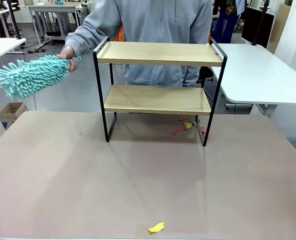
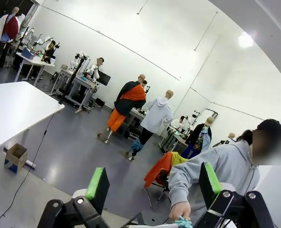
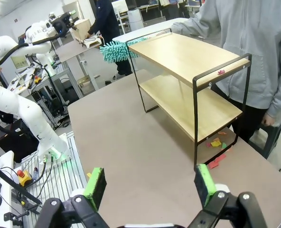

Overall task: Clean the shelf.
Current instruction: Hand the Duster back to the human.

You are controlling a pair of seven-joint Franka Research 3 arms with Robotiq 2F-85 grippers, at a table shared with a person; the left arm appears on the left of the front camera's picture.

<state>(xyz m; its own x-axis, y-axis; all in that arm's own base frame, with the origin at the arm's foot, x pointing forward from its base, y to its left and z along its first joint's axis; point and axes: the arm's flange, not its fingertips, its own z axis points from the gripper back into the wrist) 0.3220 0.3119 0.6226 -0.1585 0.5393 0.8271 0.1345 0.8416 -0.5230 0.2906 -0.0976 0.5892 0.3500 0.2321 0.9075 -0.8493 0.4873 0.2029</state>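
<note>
wooden shelf (image 3: 188, 80) stands well ahead of the right end effector (image 3: 150, 183), wide open, empty.

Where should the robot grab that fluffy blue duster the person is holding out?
Probably the fluffy turquoise head of the duster, clear of the person's hand, which grips its end. The duster lies roughly level beside the shelf, on the robot's left, so the open left gripper could come from its own side, jaws across the fluffy head.
</note>
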